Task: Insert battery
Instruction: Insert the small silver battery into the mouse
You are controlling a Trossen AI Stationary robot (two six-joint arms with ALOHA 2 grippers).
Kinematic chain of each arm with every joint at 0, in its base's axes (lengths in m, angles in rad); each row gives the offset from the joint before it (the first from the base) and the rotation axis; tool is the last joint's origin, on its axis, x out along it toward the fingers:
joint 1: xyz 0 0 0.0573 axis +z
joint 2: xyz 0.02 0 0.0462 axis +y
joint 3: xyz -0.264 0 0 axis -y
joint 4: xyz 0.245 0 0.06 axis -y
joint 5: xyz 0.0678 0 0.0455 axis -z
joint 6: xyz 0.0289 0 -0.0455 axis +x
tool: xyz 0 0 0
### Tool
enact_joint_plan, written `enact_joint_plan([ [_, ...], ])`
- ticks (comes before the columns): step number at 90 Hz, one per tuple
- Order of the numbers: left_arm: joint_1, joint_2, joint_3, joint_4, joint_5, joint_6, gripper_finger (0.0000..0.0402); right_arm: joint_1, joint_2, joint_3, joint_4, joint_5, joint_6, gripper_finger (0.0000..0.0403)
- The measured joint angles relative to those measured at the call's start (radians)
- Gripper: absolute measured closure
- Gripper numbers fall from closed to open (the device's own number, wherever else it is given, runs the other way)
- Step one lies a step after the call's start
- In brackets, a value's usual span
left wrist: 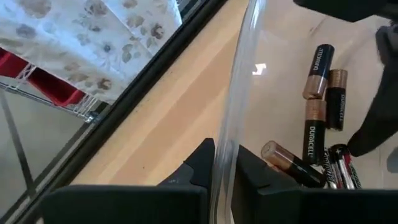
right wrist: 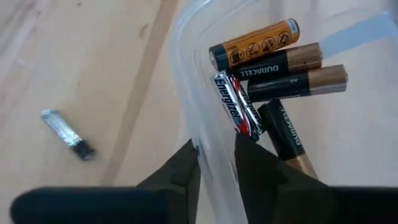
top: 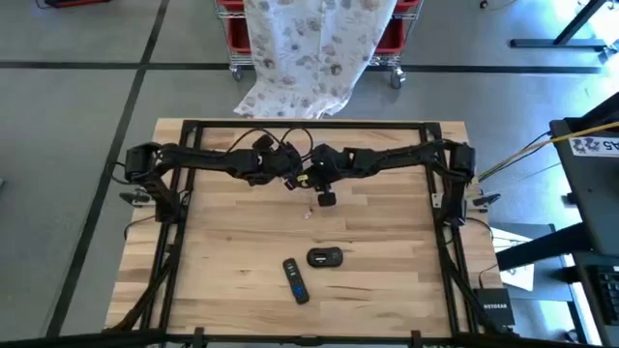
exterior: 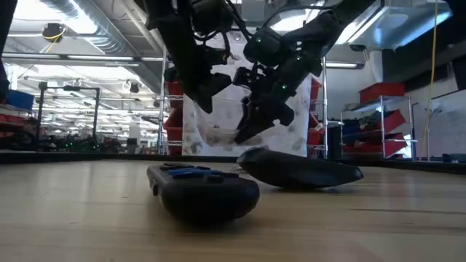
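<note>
Both sets of jaws are closed on the rim of a clear plastic container (right wrist: 199,118), held aloft by the left gripper (left wrist: 224,165) and right gripper (right wrist: 216,165), apparently to tip out its batteries (right wrist: 273,68). One loose battery (right wrist: 67,134) lies on the table (top: 232,251) below, well apart from the remote (top: 296,280) and its cover (top: 325,257).

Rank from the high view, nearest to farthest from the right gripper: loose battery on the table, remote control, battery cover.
From the right gripper:
1. Loose battery, just below it.
2. Battery cover, near table centre.
3. Remote control, farthest, toward the front edge.
</note>
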Motion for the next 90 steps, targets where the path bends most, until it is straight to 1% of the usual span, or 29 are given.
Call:
enact_joint_plan([
  [11,0.030,0.001,-0.001,-0.022,0.044,-0.082,0.0394,-0.003,-0.014,0.067,-0.114,0.000,-0.005,0.0311],
  [17,0.054,0.003,0.000,-0.045,0.093,-0.118,0.0394,-0.005,-0.018,0.113,-0.174,-0.029,-0.008,0.0304],
  [32,0.112,0.035,-0.002,-0.094,0.163,-0.175,0.0394,-0.003,-0.050,0.223,-0.269,-0.105,-0.047,0.0297],
  [38,0.138,0.038,-0.002,-0.106,0.212,-0.193,0.0394,-0.003,-0.051,0.236,-0.317,-0.119,-0.054,0.0296],
  [47,0.164,0.053,-0.001,-0.135,0.267,-0.215,0.0394,-0.011,-0.071,0.238,-0.369,-0.108,-0.058,0.0295],
  [55,0.174,0.060,-0.003,-0.141,0.282,-0.229,0.0394,-0.029,-0.103,0.243,-0.427,-0.104,-0.058,0.0295],
  [63,0.183,0.060,-0.002,-0.143,0.294,-0.238,0.0391,-0.068,-0.124,0.242,-0.522,-0.139,-0.056,0.0295],
  [70,0.188,0.060,-0.002,-0.145,0.313,-0.238,0.0376,-0.115,-0.148,0.241,-0.594,-0.205,-0.040,0.0295],
  [80,0.201,0.059,-0.002,-0.158,0.325,-0.238,0.0339,-0.186,-0.175,0.233,-0.682,-0.322,-0.032,0.0295],
  [90,0.213,0.059,-0.002,-0.170,0.344,-0.242,0.0299,-0.224,-0.206,0.179,-0.740,-0.362,-0.036,0.0295],
])
